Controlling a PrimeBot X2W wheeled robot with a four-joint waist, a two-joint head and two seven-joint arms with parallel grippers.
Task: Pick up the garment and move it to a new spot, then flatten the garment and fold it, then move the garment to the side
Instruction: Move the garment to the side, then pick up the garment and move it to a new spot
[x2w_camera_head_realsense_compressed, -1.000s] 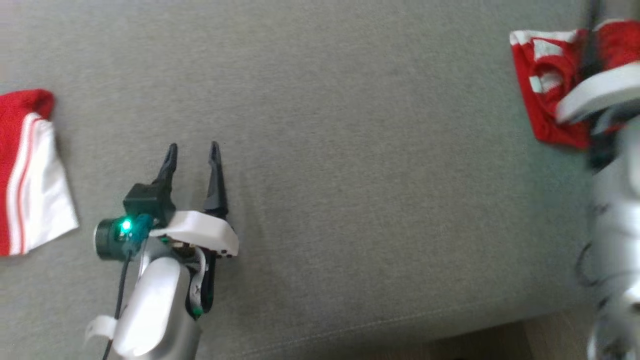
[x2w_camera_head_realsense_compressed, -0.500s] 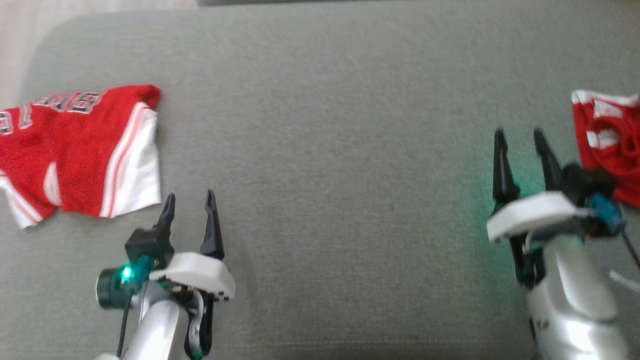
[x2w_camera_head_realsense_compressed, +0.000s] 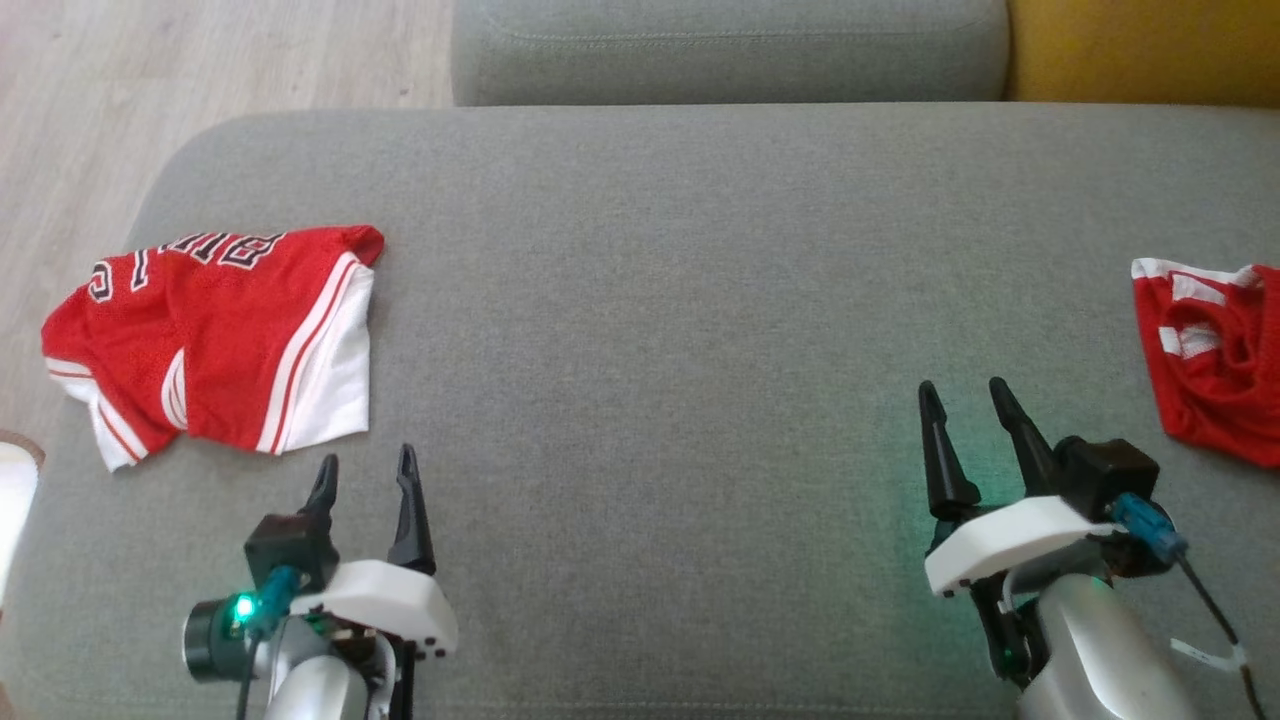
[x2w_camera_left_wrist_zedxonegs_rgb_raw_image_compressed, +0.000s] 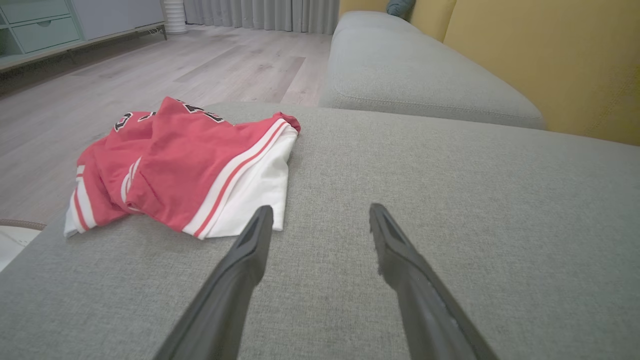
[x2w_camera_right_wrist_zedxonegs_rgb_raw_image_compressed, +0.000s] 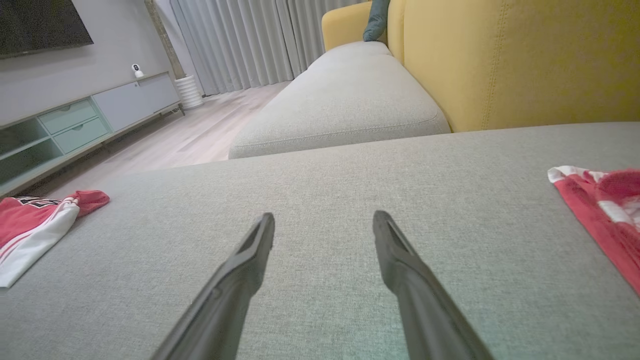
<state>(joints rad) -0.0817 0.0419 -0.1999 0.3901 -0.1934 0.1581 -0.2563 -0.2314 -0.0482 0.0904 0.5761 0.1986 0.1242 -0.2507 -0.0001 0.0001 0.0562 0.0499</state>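
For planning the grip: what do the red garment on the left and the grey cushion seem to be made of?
Red garment: probably a thin sports knit, matte; it lies in soft folds and its surface looks grainy.
Grey cushion: probably woven upholstery fabric, matte; a fine weave texture shows close up.

We spot black, white-edged block lettering (x2w_camera_head_realsense_compressed: 225, 248) on red garment (x2w_camera_head_realsense_compressed: 215, 340), left of frame, along its top edge. Upside down, creased: we cannot read it. No other text legible.

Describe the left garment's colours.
The garment is red with white side panel and stripes, black lettering; best in left wrist view.
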